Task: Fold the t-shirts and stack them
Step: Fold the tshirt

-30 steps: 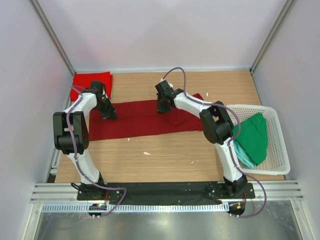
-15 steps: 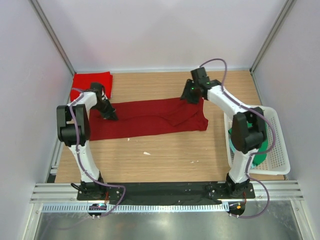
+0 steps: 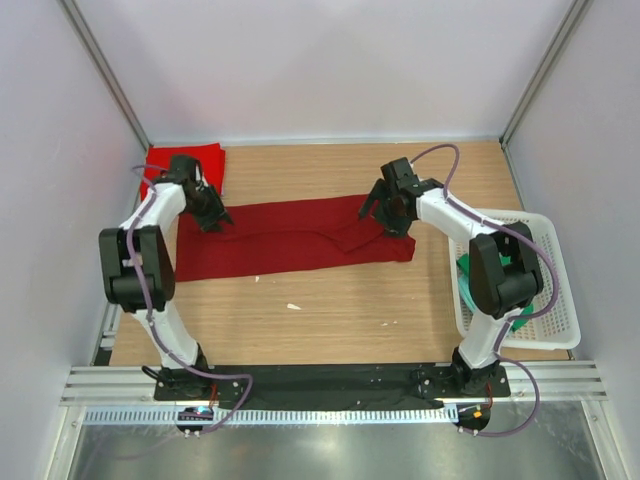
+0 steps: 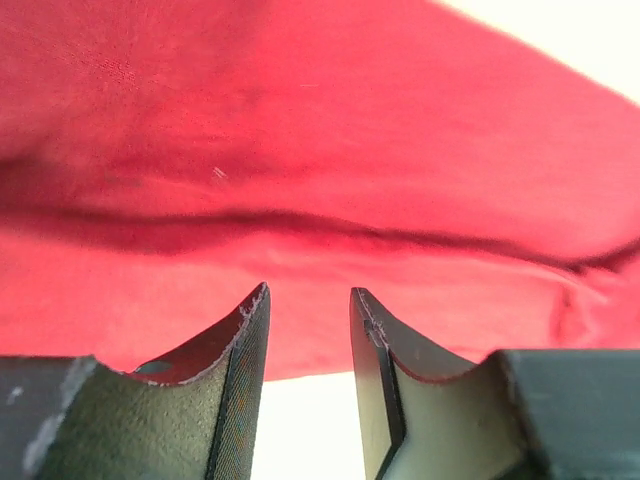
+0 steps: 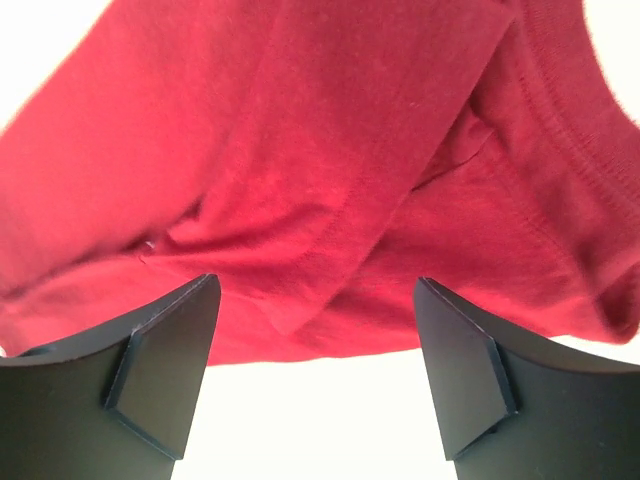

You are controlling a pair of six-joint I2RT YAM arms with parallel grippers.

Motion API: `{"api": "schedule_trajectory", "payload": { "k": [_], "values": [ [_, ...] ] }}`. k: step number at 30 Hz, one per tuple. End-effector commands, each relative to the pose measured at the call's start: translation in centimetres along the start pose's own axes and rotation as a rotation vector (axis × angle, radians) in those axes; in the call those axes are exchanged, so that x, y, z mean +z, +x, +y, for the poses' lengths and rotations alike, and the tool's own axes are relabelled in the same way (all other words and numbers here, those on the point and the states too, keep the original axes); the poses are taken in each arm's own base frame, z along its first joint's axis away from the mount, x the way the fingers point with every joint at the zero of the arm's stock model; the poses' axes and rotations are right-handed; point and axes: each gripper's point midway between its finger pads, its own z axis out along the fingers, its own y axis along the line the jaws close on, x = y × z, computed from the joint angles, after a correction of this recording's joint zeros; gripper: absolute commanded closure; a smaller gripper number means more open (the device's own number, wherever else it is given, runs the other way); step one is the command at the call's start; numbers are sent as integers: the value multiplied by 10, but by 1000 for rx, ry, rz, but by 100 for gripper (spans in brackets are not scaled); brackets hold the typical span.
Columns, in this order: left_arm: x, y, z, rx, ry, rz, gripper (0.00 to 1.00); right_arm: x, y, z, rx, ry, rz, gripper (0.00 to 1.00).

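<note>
maroon t-shirt [image 3: 290, 238] lies spread in a long strip across the table [image 3: 350, 310], left fingers [image 4: 235, 400] cracked a bit apart over its left end, right fingers [image 5: 165, 370] wide open over the right end, both holding nothing

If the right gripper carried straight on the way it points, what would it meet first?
Likely the dark red t-shirt, spread right ahead of the right gripper; how far is unclear.
</note>
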Motion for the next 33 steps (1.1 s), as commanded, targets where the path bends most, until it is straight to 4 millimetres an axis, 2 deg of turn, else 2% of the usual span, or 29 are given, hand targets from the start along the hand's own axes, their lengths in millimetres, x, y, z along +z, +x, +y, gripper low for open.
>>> {"api": "schedule_trajectory", "payload": {
  "k": [1,2,5,9,12,13,14,15,18,20,22,25,27,30,33],
  "values": [
    [-60,-29,-33,75,76,-177,60,-2,-15,26,133,23,-110,16],
    [-73,-29,-37,78,90,-202,61,7,-10,23,145,68,-114,16],
    [-87,-22,-42,86,111,-208,61,15,-4,25,218,127,-104,16],
    [-85,-1,-42,126,122,-176,61,34,-5,27,227,189,-145,16],
    [-73,20,-33,150,104,-122,62,46,-11,26,231,216,-180,16],
    [-66,28,-26,151,91,-99,61,57,-8,19,226,247,-173,16],
    [-61,38,-31,180,91,-81,61,60,-6,17,218,264,-168,16],
    [-54,42,-23,183,60,-65,62,62,-10,18,208,269,-174,16],
    [-41,43,-13,199,15,-50,63,73,-7,11,184,299,-172,16],
    [-28,35,2,211,-74,-39,64,75,-7,6,158,311,-173,16],
    [-8,38,16,204,-135,19,66,75,-7,5,150,314,-176,16],
    [7,45,28,188,-183,80,68,77,-6,5,136,314,-169,16],
    [22,61,38,171,-217,153,71,80,-8,5,110,313,-177,16],
    [33,85,41,196,-245,216,71,84,-18,8,45,311,-201,16],
    [40,110,28,216,-224,274,71,89,-34,11,-29,303,-223,15]
  ]
}}
